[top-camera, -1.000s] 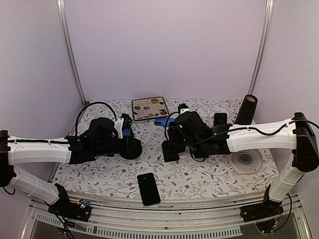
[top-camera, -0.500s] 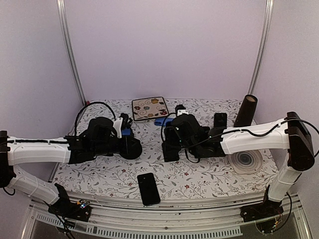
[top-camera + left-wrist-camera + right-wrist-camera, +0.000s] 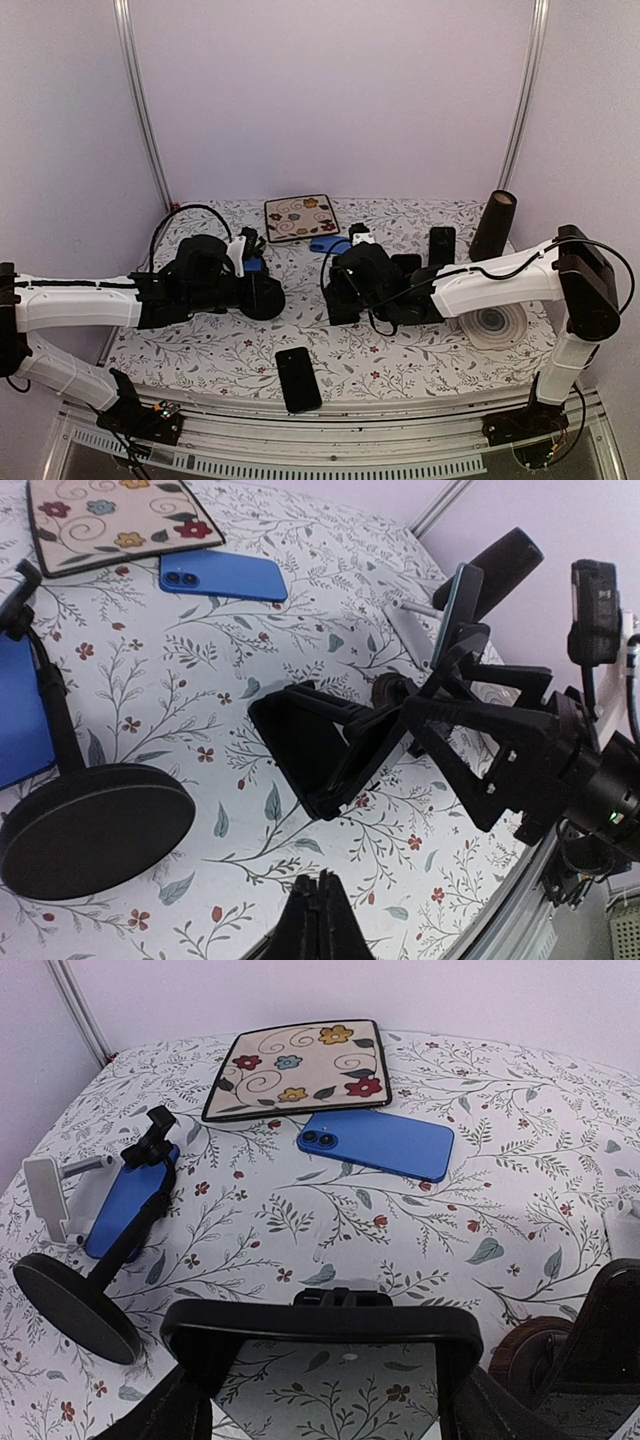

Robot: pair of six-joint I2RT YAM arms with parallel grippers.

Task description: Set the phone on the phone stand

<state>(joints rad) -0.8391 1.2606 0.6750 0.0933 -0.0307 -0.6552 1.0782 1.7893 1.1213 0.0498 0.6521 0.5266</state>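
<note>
Right hand [image 3: 322, 1365] appears clamped on the folding stand [image 3: 312, 750] at mid-frame; left hand [image 3: 320, 920], closed together, holds nothing. The black phone [image 3: 298, 379] lies flat on the table [image 3: 200, 352], lower centre. Best seat the stand squarely before fetching it.

- The tabletop [image 3: 400, 360] is covered with a white sheet printed with leaves and small flowers; it looks matt and lies flat.
- The phone stand [image 3: 320, 750] is black plastic, matt, with flat angular faces.
- My left fingers [image 3: 303, 920] are the same dull black plastic.
- My arm shells [image 3: 70, 300] are smooth white plastic with a slight sheen.
- The blue phone [image 3: 376, 1144] has a smooth, satin back.
- The black phone [image 3: 298, 379] has a glossy face.
- The round-base holder [image 3: 95, 825] has a matt black disc and a thin dark rod.
- The floral mat [image 3: 296, 1072] is matt cream with a dark border.
- The corner rail [image 3: 140, 100] is pale brushed-looking metal.
</note>
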